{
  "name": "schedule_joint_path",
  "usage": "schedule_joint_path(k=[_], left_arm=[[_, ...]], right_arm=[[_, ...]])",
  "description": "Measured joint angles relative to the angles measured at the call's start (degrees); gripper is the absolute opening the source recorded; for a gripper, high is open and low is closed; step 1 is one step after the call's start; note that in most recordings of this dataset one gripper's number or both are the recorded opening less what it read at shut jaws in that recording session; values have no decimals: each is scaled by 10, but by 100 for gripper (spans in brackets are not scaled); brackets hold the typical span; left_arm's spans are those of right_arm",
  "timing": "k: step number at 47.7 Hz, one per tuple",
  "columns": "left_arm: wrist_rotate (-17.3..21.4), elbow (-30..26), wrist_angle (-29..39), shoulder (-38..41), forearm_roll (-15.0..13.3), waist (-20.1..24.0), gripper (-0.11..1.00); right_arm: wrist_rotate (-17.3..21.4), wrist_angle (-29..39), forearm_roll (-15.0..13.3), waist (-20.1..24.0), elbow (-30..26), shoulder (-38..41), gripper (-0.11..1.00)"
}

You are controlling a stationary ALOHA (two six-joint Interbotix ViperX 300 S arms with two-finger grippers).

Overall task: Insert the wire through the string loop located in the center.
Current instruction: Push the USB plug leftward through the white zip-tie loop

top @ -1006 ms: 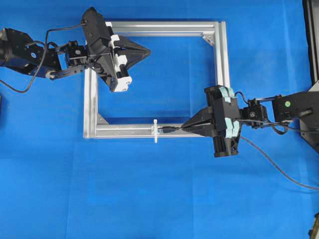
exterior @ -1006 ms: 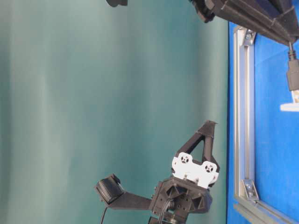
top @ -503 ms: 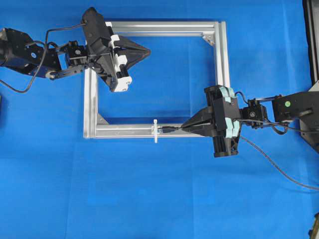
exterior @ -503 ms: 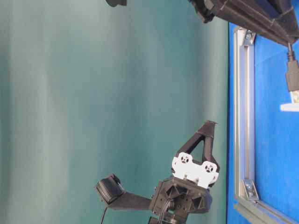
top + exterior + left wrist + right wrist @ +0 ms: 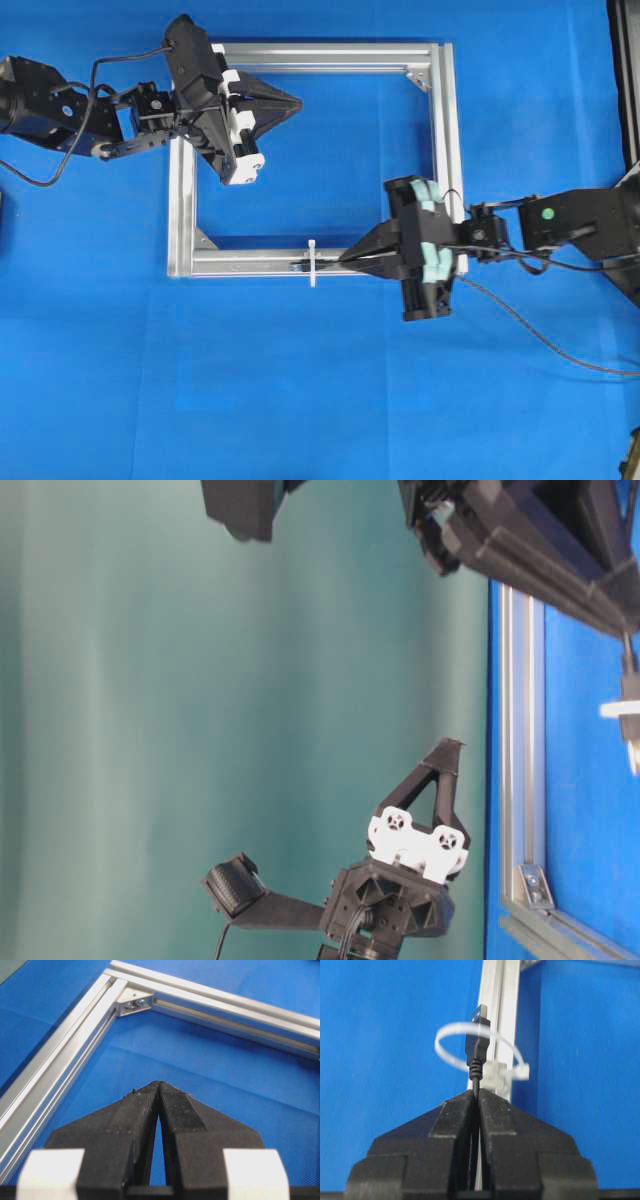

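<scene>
On blue cloth [image 5: 300, 400], right fingers [image 5: 492, 1107] pinch one wire [image 5: 476, 1047] inside one string loop [image 5: 451, 1031]; left fingers [image 5: 172, 1105] closed empty.

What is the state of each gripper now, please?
Left gripper: closed, holding nothing.
Right gripper: closed on the wire, its tip inside the string loop.

One wire [image 5: 540, 335], one string loop [image 5: 312, 263], one frame [image 5: 447, 120], two grippers [image 5: 345, 262]

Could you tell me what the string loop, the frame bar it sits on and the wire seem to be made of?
The string loop looks like translucent white plastic, smooth, with a small locking head, probably a cable tie. The frame bar seems brushed silver aluminium, matte with long grooves. The wire appears to be black rubbery plastic with a ribbed collar and a metallic tip.
</scene>
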Motion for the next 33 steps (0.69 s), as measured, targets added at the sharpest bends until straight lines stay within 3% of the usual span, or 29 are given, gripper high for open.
schedule_joint_path(k=[15, 33], left_arm=[[0, 0, 0, 0, 0, -1, 0], [0, 0, 0, 0, 0, 0, 0]], right_arm=[[-1, 0, 0, 0, -49, 40, -2], [-1, 0, 0, 0, -53, 43, -2]])
